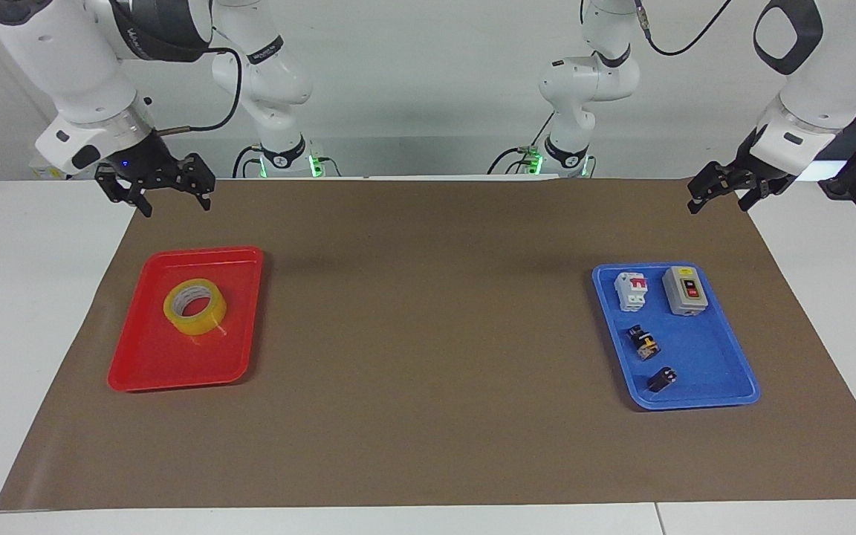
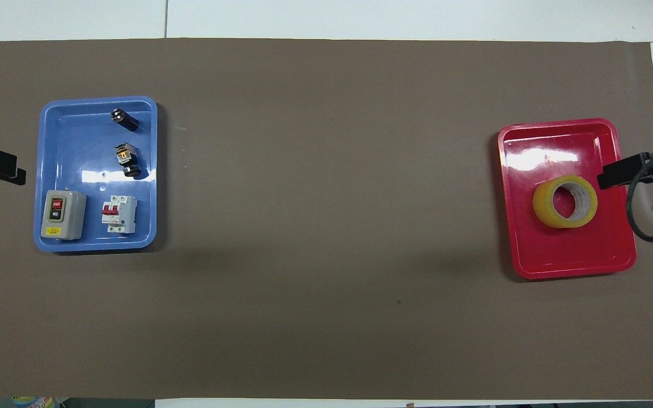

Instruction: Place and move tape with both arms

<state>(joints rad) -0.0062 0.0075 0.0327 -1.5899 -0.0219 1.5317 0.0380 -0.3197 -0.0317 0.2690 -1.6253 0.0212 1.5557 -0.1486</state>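
Tape (image 1: pixel 195 306) lies flat in the red tray (image 1: pixel 153 368). At its eleven o'clock in the facing view, the right gripper (image 1: pixel 173 200) hangs spread and empty; the left gripper (image 1: pixel 717 199), likewise spread and empty, waits.

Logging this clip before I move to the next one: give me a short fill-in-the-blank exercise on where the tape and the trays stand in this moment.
1. The tape lies flat in the ____ tray.
2. The blue tray holds ____ small electrical parts.
3. The right gripper is up in the air with its jaws ____, holding nothing.
4. The tray with the tape is at the ____ arm's end of the table, while the left gripper waits at the mat's edge.

Missing words: red; four; open; right
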